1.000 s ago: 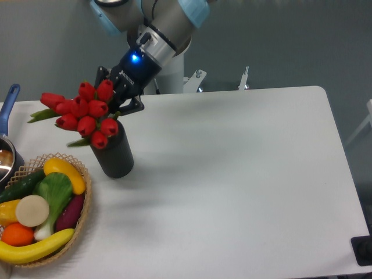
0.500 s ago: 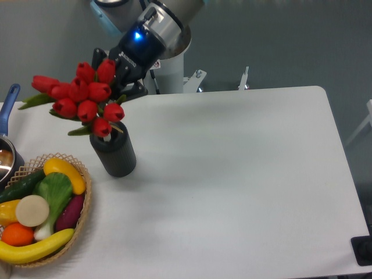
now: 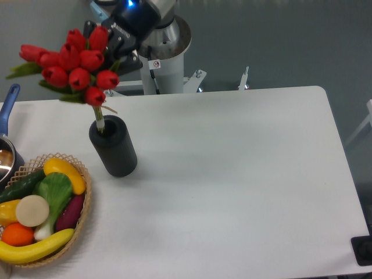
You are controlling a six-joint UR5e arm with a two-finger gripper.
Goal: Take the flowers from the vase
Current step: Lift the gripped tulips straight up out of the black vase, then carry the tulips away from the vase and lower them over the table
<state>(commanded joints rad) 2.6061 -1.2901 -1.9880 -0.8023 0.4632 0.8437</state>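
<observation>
flowers point(image 3: 72, 61) gripped by jaws, pale stems just inside vase point(image 3: 114, 147) mouth

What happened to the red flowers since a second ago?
The gripper lifted the flowers straight up and a bit left. Earlier the buds sat right on the vase; now the pale stems show, their ends still at its mouth. The gripper kept its hold throughout. The vase, the fruit basket and the blue-handled pot stayed put.

You have a white desk point(image 3: 232, 174) with rounded corners. On its left side stands the black vase point(image 3: 114, 147), upright, and near it a wicker basket point(image 3: 81, 218) of fruit and vegetables; a blue-handled pot point(image 3: 7, 148) sits at the left edge.
</observation>
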